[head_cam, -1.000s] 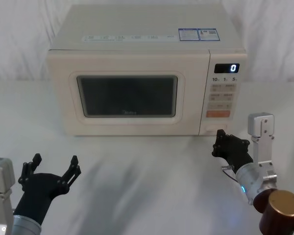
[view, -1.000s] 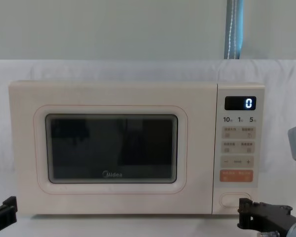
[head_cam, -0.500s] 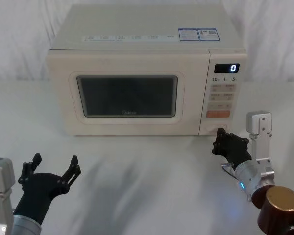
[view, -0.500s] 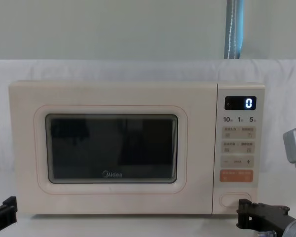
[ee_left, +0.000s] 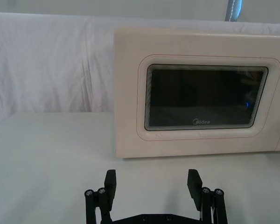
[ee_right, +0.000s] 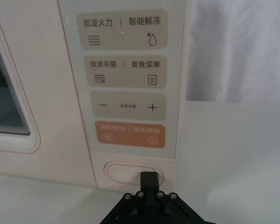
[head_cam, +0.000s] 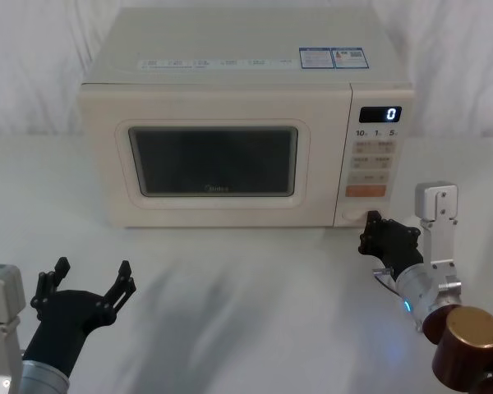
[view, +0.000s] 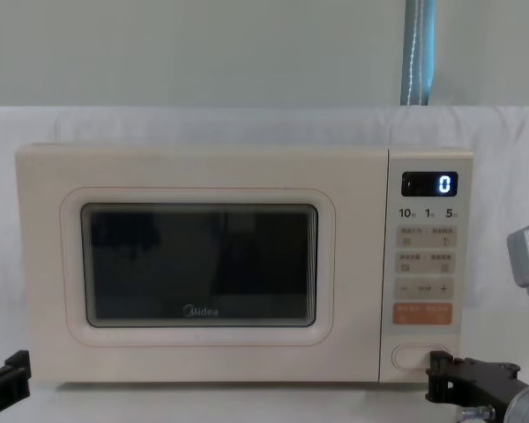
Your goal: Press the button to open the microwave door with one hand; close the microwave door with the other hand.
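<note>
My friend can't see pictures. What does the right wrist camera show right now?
The right gripper, jaws shut, points its tip at the wide cream button at the bottom of the microwave's control panel. Above the button sit an orange key and beige keys.

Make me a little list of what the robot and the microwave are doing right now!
microwave door: shut
display: shows 0
button: wide cream one, lowest on the panel, below the orange key
right gripper: fingers together, tip at the button
left gripper: open, low on the near left, away from the microwave
</note>
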